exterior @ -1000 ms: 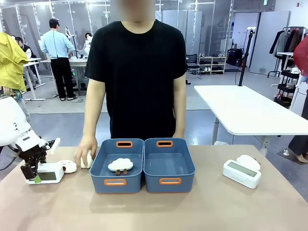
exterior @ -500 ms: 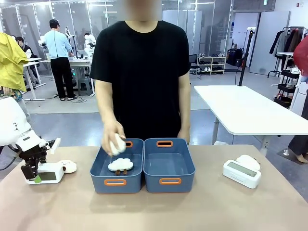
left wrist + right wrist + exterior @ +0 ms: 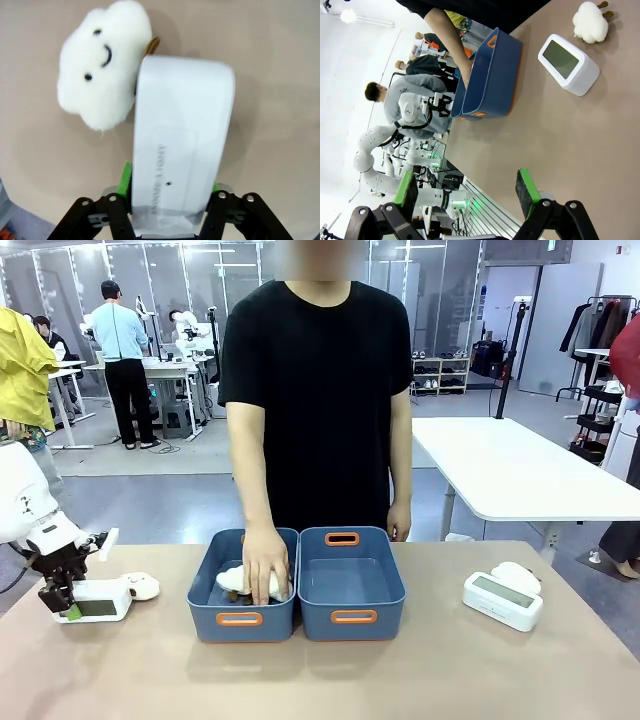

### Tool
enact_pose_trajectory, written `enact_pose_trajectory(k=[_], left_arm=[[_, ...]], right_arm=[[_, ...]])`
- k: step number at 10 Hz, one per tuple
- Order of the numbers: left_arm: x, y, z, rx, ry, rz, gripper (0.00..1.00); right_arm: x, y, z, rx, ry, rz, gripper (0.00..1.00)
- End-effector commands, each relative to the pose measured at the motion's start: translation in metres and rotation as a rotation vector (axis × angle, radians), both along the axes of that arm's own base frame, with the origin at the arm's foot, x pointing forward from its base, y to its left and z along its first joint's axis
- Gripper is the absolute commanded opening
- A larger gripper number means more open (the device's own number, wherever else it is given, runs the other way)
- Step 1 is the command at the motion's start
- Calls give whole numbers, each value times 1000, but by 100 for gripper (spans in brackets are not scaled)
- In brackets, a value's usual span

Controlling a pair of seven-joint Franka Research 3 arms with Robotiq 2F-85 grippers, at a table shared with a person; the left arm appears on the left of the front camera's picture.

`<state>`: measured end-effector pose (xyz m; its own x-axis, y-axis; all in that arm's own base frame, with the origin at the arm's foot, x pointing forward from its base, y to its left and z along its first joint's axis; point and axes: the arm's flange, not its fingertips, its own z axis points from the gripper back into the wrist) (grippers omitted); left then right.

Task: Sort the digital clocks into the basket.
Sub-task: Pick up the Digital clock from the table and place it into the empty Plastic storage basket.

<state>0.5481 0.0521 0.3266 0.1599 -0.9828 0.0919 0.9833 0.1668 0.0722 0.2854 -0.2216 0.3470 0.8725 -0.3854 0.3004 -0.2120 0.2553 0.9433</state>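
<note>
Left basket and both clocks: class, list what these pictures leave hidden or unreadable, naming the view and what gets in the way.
1. Left basket, front view: the person's hand covers the cloud toys, so their count is unclear.
2. Left clock, front view: left gripper hides its near end; display too small.
3. Right clock, front view: digits too small.
4. Right cloud toy, front view: partly hidden by that clock.

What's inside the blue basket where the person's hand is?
A white fluffy cloud toy peeks out inside the basket, under the person's hand. The hand covers the rest, so I can't tell if more lies beneath it.
</note>
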Motion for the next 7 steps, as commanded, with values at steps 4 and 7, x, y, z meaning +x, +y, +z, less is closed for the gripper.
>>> enact_pose_trajectory(k=[4, 7], left_arm=[[-18, 19, 27, -94, 82, 35, 8], [-59, 49, 75, -89, 254, 252, 8]], right_arm=[[-1, -1, 1, 4, -6, 0, 100], [-1, -1, 1, 4, -6, 0, 100]])
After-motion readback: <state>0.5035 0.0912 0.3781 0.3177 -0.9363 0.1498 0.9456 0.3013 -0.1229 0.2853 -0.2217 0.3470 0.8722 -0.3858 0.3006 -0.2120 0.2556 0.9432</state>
